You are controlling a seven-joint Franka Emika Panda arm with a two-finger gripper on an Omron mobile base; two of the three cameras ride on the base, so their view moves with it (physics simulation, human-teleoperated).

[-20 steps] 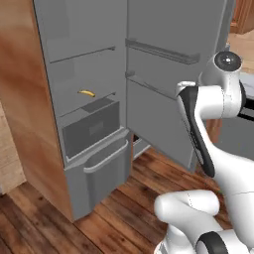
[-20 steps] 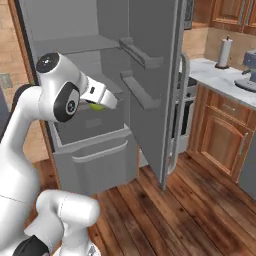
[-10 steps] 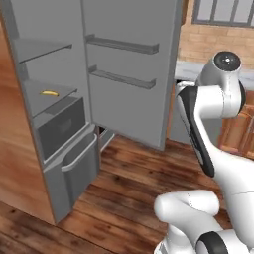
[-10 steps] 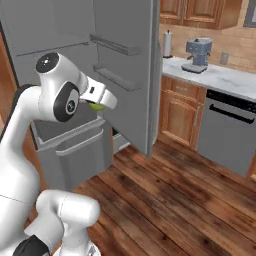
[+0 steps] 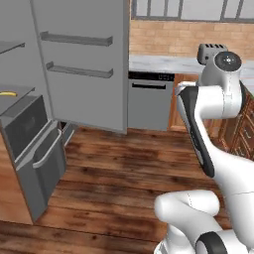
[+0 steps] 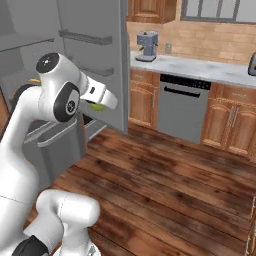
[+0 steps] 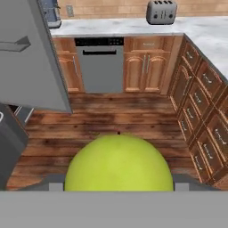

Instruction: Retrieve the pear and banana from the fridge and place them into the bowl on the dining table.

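Grey dishwasher (image 7: 101,64) under the pale counter (image 7: 133,26), toaster (image 7: 161,12) and coffee machine (image 6: 146,46) on top.

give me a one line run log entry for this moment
phase: carrying | pincer: shut on pear | banana: on fridge shelf | fridge: door open | bowl: pear not yet placed

Even, flat rendered light fills all three views, bright with no clear source. The wooden floor (image 5: 124,168) carries soft pale sheen patches but hardly any cast shadows. The fridge (image 5: 79,59) interior reads darker grey. Edges look slightly soft and pixelated; no glare, no lens bending at the borders.
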